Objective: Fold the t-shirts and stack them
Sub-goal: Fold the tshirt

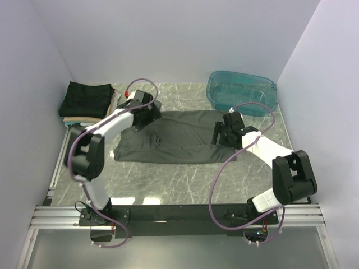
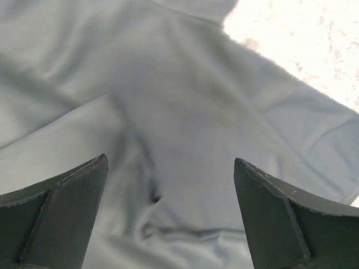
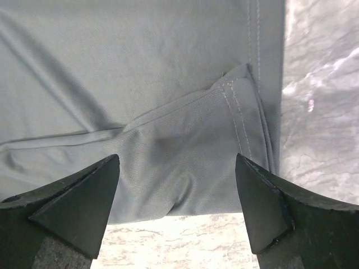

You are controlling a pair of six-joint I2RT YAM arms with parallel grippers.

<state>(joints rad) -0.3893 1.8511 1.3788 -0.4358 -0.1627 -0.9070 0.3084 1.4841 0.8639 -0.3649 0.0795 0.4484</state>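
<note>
Matt, soft cloth on grey t-shirt (image 1: 179, 140), stitched hem; table (image 1: 168, 180) glossy, prob. marble-look; tub (image 1: 242, 93) translucent plastic.

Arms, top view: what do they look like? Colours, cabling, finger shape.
The left arm and right arm have white links with bulky black joints. A thin purple cable loops loosely along each. A small red part sits near the left hand. It and the right hand each have two flat, dark, wedge-shaped fingers.
</note>
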